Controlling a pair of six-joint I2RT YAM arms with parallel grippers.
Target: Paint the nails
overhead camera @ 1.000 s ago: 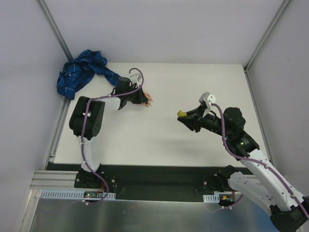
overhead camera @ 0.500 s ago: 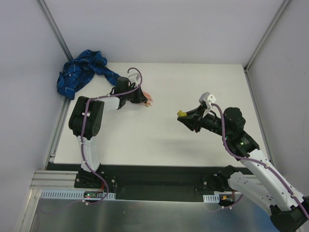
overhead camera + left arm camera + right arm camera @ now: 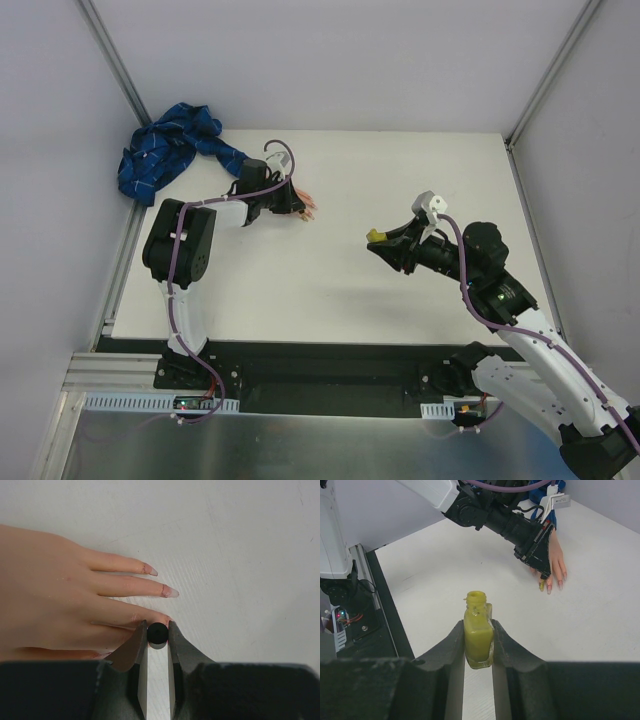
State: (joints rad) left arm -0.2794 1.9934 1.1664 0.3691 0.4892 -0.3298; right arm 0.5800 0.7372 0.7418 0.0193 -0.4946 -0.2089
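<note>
Apparently mid-painting: the left gripper (image 3: 157,627), clenched on the brush (image 3: 157,635), sits over the hand's (image 3: 50,595) nails (image 3: 170,592) on the table (image 3: 240,555); the right gripper (image 3: 478,627) grasps the bottle (image 3: 478,637). Next likely calls for shifting to another nail.

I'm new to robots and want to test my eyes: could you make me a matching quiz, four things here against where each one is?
Things:
1. yellow bottle
2. mannequin hand
3. blue plaid sleeve
4. small black round piece

Places:
A. bunched at the far left corner of the table
B. pinched in the left hand
C. gripped in the right hand
D. lying flat on the table

Pairs: 1-C, 2-D, 3-A, 4-B.
</note>
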